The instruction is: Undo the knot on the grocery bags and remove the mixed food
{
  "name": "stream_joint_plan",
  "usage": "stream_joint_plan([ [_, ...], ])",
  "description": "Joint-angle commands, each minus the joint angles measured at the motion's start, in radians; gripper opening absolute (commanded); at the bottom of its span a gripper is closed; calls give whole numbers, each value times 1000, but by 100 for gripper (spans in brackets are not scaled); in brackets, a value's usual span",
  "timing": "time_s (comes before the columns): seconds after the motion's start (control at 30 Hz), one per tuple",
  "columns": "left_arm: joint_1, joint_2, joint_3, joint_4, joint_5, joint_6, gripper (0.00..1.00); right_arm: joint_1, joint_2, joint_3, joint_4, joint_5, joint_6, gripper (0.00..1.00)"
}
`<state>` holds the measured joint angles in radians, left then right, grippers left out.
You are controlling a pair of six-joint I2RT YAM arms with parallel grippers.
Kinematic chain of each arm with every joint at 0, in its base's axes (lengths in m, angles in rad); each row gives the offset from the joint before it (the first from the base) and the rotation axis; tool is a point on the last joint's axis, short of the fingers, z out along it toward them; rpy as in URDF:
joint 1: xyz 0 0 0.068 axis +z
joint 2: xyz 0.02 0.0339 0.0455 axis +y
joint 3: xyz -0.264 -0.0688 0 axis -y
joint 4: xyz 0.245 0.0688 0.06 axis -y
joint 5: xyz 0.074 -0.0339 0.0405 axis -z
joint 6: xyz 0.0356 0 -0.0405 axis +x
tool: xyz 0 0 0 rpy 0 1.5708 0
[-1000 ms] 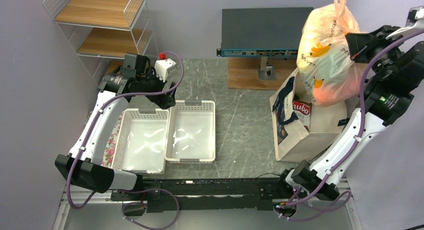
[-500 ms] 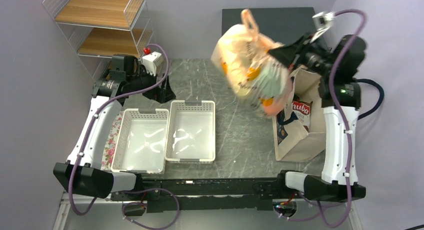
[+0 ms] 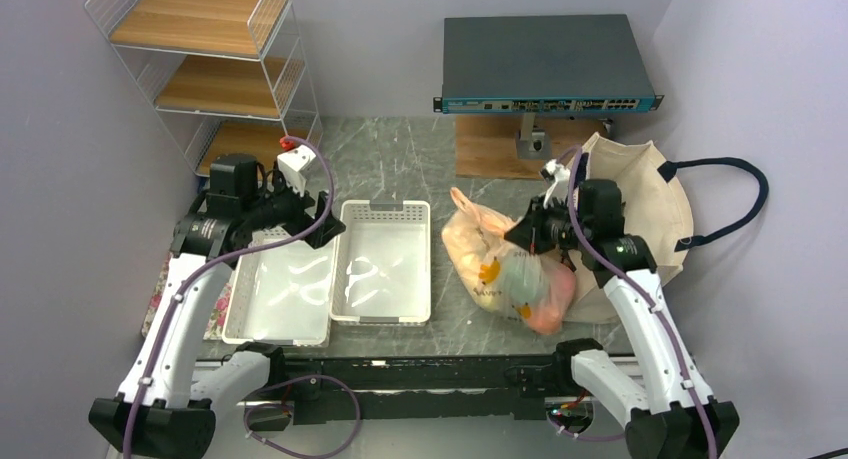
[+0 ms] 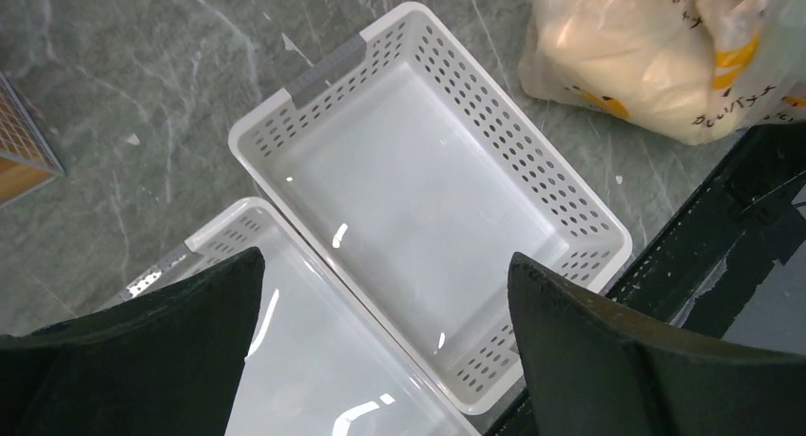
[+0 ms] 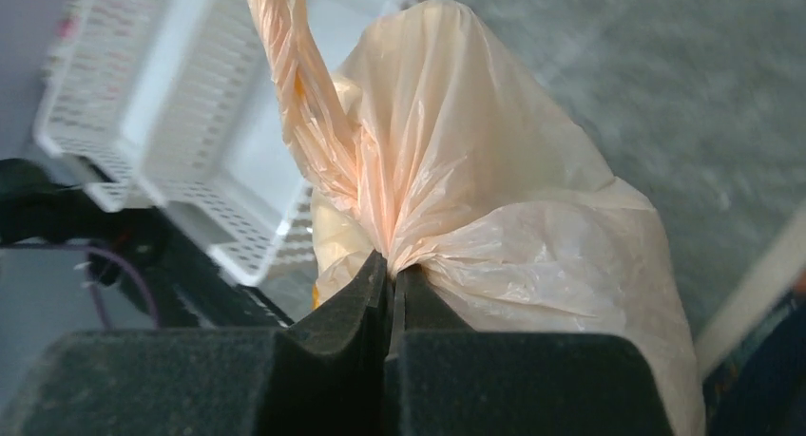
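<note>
Whoa, that peach plastic bag (image 3: 505, 274) was swinging up in the air a moment ago — now it's lying on the worktop (image 3: 400, 159), between the white baskets (image 3: 385, 211) and the canvas tote (image 3: 640, 194), right up against the tote. Right end effector (image 5: 390, 265) is pinched tight on the bunched plastic at the knot (image 5: 373, 213). Left end effector (image 4: 382, 265) hangs over the baskets — fingers spread wide.

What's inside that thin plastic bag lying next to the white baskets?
Through the plastic bag only vague shapes show: a pale green lump and an orange-red lump. The rest is hidden, since the top is bunched shut in the right gripper.
</note>
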<state>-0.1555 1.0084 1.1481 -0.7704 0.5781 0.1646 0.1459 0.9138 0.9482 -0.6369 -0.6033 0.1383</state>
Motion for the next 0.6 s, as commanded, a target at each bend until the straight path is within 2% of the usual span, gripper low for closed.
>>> stream_joint_plan([
  [0.0,0,-26,-2,32,1,63,99,-62,-75,-95,35,176,-44,0],
  [0.07,1,-32,-1,26,-6,75,99,-93,-91,-127,53,263,-90,0],
  [0.13,0,-31,3,25,-11,89,99,-180,-57,-113,36,273,-158,0],
  [0.23,0,-20,16,16,-9,119,99,-379,29,-51,18,191,-301,0],
  [0.33,-1,4,30,12,-10,149,99,-478,125,31,-14,122,-458,0],
  [0.47,-1,42,53,4,11,180,99,-485,193,129,-142,-64,-605,0],
  [0.57,-6,51,45,27,27,202,99,-400,202,133,-179,-125,-637,0],
])
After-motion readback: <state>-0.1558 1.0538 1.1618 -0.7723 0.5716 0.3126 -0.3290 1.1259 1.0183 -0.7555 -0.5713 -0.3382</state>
